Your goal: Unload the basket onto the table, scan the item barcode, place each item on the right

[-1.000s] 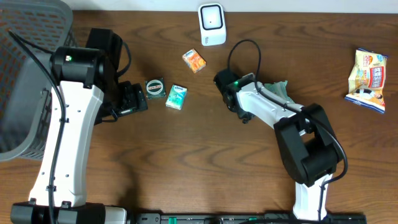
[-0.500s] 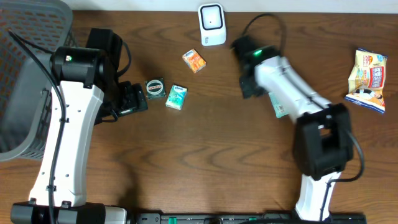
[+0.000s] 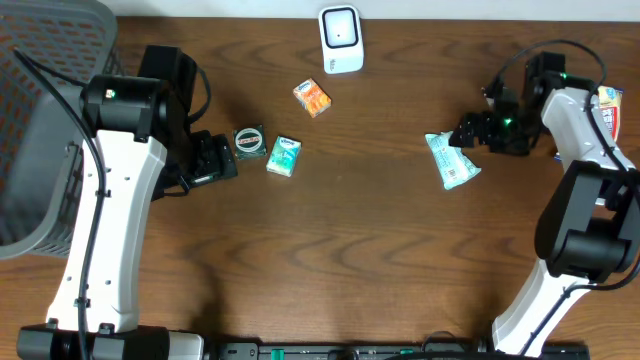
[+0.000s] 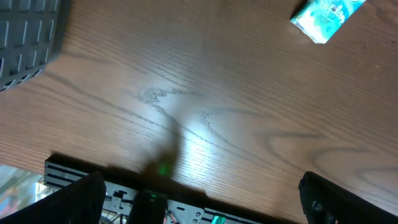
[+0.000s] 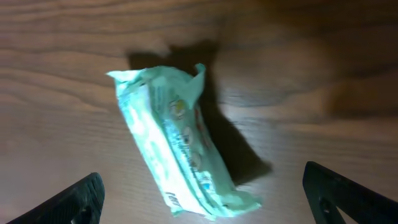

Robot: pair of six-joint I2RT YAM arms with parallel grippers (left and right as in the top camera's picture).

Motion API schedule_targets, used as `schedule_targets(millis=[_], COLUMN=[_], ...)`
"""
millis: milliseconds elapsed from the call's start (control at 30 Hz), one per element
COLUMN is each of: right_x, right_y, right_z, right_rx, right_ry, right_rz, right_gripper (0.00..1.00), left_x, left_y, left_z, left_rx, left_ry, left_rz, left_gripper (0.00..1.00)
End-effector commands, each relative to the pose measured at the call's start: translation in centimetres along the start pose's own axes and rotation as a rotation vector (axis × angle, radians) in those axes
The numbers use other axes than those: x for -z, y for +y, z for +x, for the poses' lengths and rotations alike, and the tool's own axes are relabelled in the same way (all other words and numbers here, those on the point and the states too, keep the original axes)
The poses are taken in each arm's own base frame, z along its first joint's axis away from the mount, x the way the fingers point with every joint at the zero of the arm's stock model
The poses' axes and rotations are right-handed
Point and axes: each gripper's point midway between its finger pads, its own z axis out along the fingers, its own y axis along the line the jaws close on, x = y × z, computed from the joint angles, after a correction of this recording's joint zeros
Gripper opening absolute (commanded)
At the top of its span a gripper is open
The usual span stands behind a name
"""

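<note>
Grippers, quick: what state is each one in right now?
Left gripper: open, holding nothing.
Right gripper: open, holding nothing; the green packet lies loose on the table by it.

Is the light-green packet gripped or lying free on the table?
Lying free: the light-green packet rests flat on the table, with the right gripper open and apart from it.

green packet print blurred, nothing legible

Both arms: white shells, black joints; black cables; green lights.
</note>
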Motion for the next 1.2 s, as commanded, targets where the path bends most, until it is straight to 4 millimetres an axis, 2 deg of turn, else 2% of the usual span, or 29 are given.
schedule_targets(millis=[0,300,333,467,633,733,867,1067,1167], right_x=[-1.9,-5.8,-6.0,-6.5,-6.0,-4.6,-2.5,-0.1,1.1], right_y=[1.8,1.3,1.2,1.1,1.2,1.2,1.2,0.4,0.9], right_z=[0.4,0.5,0.5,0.7,0.3,-0.3,-1.1,-1.6,-1.9], right_rx=[0.047,-0.038,-0.047,-0.051,-0.047,-0.042,-0.003,0.051,0.081], right_ry=[-0.003,0.015,0.017,0.027,0.019,0.015,0.025,0.029,-0.028], right_rz=[-0.114,-0.11,-0.11,-0.111,-0.103,-0.074,0.07,0.564,0.835], right_gripper=[0.96,0.8,0.74,0.35,0.01,0.01,0.01,0.01,0.01], left_x=[-0.1,-0.1,-0.1,-0.1,-0.1,-0.1,-0.1,-0.1,-0.1], left_y=[0.3,0.3,0.3,0.3,0.3,0.3,0.3,0.3,0.3], left_z=[-0.1,-0.1,-0.1,-0.1,-0.1,-0.1,-0.1,-0.1,-0.1], left_rx=[0.004,0.004,0.004,0.004,0.004,0.004,0.004,0.004,0.004], left_ry=[0.002,0.001,0.002,0.002,0.002,0.002,0.002,0.002,0.002], left_rz=[-0.015,-0.015,-0.015,-0.015,-0.015,-0.015,-0.015,-0.015,-0.015], left_gripper=[0.98,0.98,0.97,0.98,0.98,0.98,0.98,0.97,0.98])
